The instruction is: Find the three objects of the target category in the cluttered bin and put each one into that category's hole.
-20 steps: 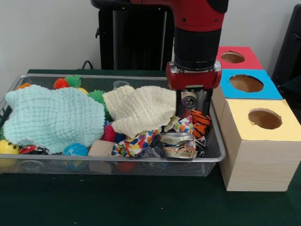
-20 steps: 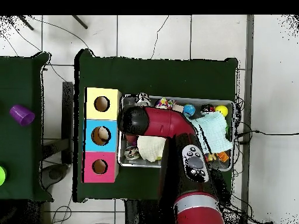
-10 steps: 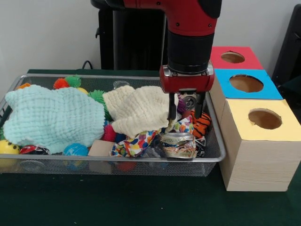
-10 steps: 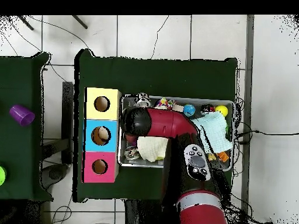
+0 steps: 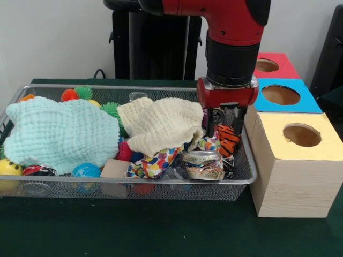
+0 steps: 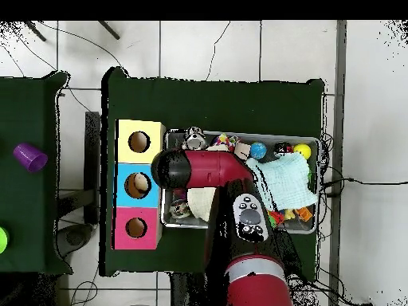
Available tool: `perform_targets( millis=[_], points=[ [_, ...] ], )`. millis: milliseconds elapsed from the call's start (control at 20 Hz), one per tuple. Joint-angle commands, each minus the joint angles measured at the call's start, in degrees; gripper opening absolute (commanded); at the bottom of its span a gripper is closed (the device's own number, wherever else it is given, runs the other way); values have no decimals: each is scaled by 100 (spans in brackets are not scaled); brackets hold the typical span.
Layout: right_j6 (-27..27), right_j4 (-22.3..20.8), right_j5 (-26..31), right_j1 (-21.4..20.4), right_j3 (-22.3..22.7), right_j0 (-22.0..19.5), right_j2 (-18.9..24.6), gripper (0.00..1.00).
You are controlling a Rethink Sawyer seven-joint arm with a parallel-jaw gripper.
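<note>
The tool (image 5: 225, 122) hangs with its fingers apart, holding nothing, over the orange striped toy (image 5: 229, 140) at the wire bin's (image 5: 244, 179) end beside the boxes. From overhead the red arm (image 6: 199, 169) hides all this. Half a second ago the tool stood further towards the cream cloth (image 5: 161, 124). Past the bin's edge, touching it, is the yellow box (image 5: 296, 166); dark table (image 5: 134, 227) lies open in front.
</note>
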Motion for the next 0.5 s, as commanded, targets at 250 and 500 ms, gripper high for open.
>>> perform_targets(
  millis=[250, 500],
  points=[
    [540, -198, -277, 227, -221, 188, 206, 100],
    [533, -235, -225, 364, -382, 283, 115, 100]
  ],
)
